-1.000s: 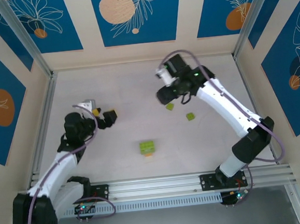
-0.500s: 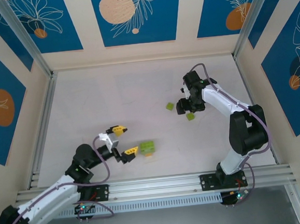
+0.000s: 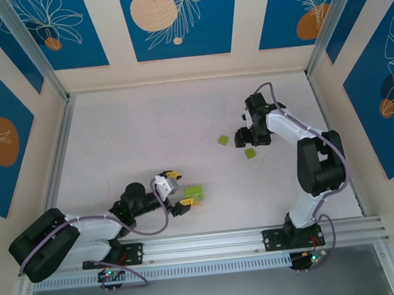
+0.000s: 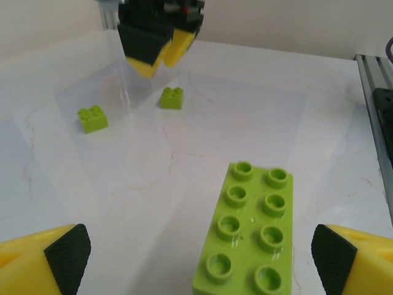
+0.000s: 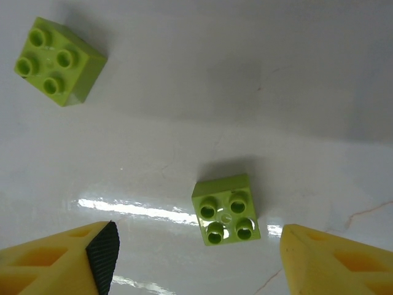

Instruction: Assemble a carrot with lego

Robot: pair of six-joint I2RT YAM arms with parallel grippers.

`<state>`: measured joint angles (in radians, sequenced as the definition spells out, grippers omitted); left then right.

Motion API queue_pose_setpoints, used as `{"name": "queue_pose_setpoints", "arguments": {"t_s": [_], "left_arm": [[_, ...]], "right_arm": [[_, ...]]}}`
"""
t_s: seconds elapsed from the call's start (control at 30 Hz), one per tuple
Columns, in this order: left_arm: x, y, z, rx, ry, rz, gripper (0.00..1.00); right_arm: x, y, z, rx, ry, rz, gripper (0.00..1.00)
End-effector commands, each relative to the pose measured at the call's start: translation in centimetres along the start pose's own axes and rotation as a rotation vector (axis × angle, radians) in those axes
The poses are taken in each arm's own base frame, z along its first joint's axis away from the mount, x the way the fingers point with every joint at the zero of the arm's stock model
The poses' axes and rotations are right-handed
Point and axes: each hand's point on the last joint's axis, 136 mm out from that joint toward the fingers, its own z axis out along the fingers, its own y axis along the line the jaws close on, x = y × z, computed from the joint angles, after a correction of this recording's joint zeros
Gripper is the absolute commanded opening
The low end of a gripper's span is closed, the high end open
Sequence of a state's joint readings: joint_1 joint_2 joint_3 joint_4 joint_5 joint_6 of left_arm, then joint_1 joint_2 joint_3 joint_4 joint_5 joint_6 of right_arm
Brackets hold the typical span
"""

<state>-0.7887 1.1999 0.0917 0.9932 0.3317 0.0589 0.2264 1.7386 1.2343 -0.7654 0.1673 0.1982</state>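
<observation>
**A:** What differs from a second ago?

**B:** The left arm has swung down from the left side and now lies low along the near edge of the worktop (image 3: 128, 139). The left gripper (image 3: 180, 190) has come up to the carrot (image 3: 195, 193). It is spread wide, with its yellow fingers (image 4: 37, 261) on either side of the lime-green block and a gap at each side.

**A:** And the right arm?

**B:** It has folded back from the far middle. The right gripper (image 3: 244, 141) has dropped right of centre, over the loose bricks. It is released too: a square brick (image 5: 226, 210) lies between its fingers, touching neither. A second square brick (image 5: 59, 60) sits well apart from the first.

**A:** Where does the carrot sit?

**B:** It sits near the near edge, about midway along it, just inside the rail (image 3: 211, 244). Whether its orange tip shows cannot be told.

**A:** Is there room to move?

**B:** The worktop lies open toward the far edge and the far left corner. The left arm has little room, between the carrot and the rail. The right arm's elbow stands close to the right edge.
</observation>
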Motion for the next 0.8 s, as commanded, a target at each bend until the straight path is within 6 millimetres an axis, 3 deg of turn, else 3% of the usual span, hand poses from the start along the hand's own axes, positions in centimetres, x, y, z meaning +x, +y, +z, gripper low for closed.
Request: {"name": "queue_pose_setpoints", "arguments": {"t_s": [0.0,0.5,0.77], "left_arm": [[-2.5,-0.2,0.3,0.011,-0.088,0.079,0.95],[-1.0,-2.0,1.6,0.130,-0.052,0.092,0.86],[-0.9,-2.6,1.6,0.164,-0.056,0.097,0.65]], "right_arm": [[-0.2,0.6,0.5,-0.033,0.012,-0.005,0.71],[0.9,0.2,1.7,-0.011,0.064,-0.005,0.69],[1.0,-0.1,2.2,0.006,0.078,-0.006,0.68]]}}
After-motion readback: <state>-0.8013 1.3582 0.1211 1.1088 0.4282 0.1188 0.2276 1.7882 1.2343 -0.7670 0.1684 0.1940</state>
